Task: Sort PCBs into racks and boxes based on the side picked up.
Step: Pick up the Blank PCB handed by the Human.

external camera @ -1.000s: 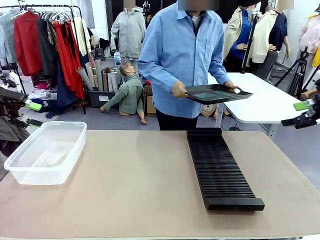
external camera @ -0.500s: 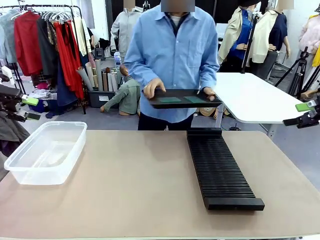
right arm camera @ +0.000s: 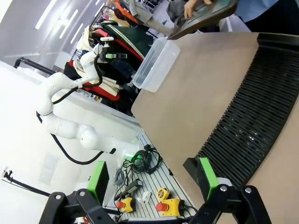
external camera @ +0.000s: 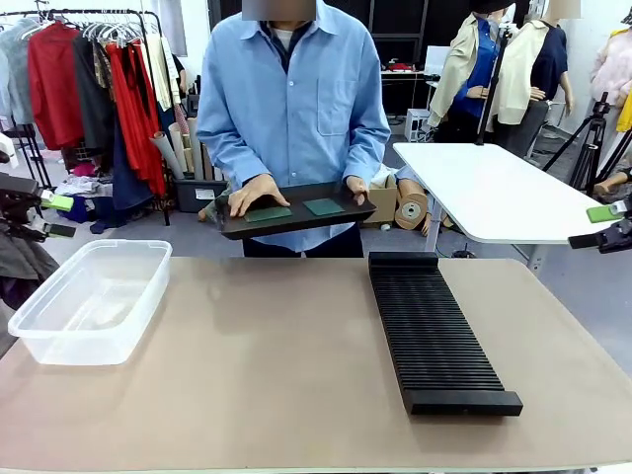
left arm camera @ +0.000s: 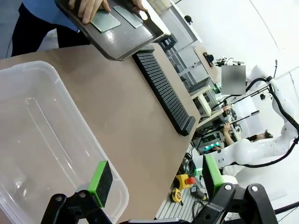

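Observation:
Across the table a person holds a shallow black tray in both hands, above the far edge. Two green PCBs lie flat in it; the left wrist view shows one of these PCBs at the person's fingers. The long black slotted rack lies right of centre, and the clear box stands at the left. My left gripper hangs open beyond the table's left edge, over the box rim. My right gripper is open off the right side, far from the rack.
A white table stands behind at the right, a clothes rail at the back left. The tan tabletop between box and rack is bare. In the right wrist view the box and the tray lie far off.
The person has carried the tray from the white table at the right to the middle of the far edge and lowered it. Both grippers stay open and hardly move.

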Tool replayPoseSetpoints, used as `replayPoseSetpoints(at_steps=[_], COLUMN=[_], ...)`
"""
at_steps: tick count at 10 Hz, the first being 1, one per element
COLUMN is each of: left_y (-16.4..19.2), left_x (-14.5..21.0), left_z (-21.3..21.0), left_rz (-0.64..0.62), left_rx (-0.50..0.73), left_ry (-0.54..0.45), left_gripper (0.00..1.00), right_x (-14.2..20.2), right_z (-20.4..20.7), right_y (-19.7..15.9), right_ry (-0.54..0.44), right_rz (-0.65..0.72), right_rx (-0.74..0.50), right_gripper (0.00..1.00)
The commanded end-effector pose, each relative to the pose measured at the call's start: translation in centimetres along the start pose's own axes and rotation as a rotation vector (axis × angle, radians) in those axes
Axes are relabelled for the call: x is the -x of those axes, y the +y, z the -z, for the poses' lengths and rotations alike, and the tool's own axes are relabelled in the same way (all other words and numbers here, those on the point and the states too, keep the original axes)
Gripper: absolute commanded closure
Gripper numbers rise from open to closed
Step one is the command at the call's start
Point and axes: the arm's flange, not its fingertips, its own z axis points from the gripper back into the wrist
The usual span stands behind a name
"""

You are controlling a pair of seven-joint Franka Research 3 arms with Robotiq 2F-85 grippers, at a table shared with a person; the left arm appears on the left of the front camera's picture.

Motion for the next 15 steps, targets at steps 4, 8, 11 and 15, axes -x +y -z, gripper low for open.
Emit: replayPoseSetpoints(at_steps=[4, 8, 11, 15], left_y=[-0.38, -0.01, -0.01, -0.01], left_x=[0.45, 0.1, 0.1, 0.1], left_z=[0.3, -0.11, -0.11, -0.11], left_rz=[0.003, -0.001, -0.001, -0.001], left_rx=[-0.015, -0.017, -0.017, -0.017], left_ry=[-0.048, -0.014, -0.014, -0.014], left_gripper=[0.0, 0.0, 0.0, 0.0], right_x=[0.27, 0.11, 0.11, 0.11], right_z=[0.69, 0.19, 0.19, 0.19], right_y=[0.05, -0.12, -0.12, -0.12], right_ry=[-0.052, -0.012, -0.012, -0.012], right_rz=[-0.028, 0.0, 0.0, 0.0], right_rx=[0.017, 0.018, 0.018, 0.018], right_gripper=[0.0, 0.0, 0.0, 0.0])
